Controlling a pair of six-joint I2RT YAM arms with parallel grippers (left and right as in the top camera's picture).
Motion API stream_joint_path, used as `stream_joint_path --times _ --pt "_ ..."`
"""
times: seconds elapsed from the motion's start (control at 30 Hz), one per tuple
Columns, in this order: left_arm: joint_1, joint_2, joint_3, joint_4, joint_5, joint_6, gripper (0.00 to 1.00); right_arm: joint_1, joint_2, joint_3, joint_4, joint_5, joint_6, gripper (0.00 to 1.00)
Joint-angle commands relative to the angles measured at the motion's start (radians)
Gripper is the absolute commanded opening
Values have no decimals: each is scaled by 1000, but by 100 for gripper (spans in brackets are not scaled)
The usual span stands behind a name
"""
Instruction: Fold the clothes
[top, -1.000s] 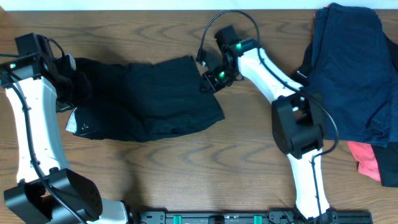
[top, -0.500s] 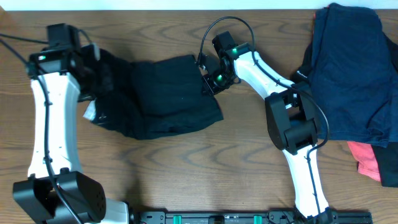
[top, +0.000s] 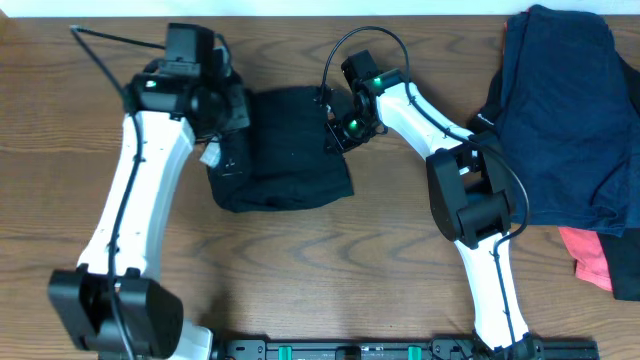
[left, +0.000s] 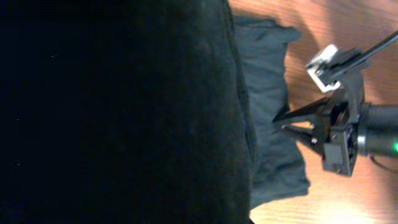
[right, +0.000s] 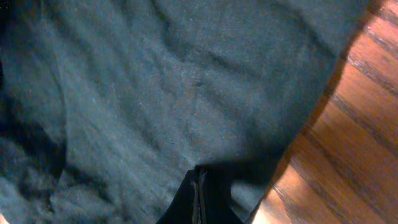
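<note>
**Supervisor:** Condition and position of the garment?

**Operator:** I see the black shorts (top: 290, 150) bunched into a compact, creased block on the wooden tabletop (top: 400, 260). They sit at far centre, between my two arms. The fabric is plain, soft and matte, and the left side is gathered up under my left arm.

**Supervisor:** Grippers?

**Operator:** My left gripper (top: 228, 112) is pressed together on that gathered cloth, and its fingers are buried in it. Dark fabric fills most of its wrist view. My right gripper (left: 280, 118) is pressing down near the right edge of the shorts, tips tight on the cloth.

**Supervisor:** Labels or writing?

**Operator:** One small white label (top: 210, 155) hangs at the left edge of the shorts. I cannot read any print on it. The navy garments (top: 560, 110) lie at far right. A coral-pink garment (top: 590, 255) shows just beyond their near edge.
</note>
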Motion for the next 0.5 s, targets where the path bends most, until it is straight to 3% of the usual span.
stream_joint_path --times 0.0,0.4,0.47 --pt "-34 74 26 25 2 -66 6 -14 37 8 -5 32 20 1" --pt "-143 290 26 187 126 -109 6 -19 37 8 -11 34 27 1" --pt "-149 296 26 196 126 -116 11 -22 37 8 -12 34 27 1"
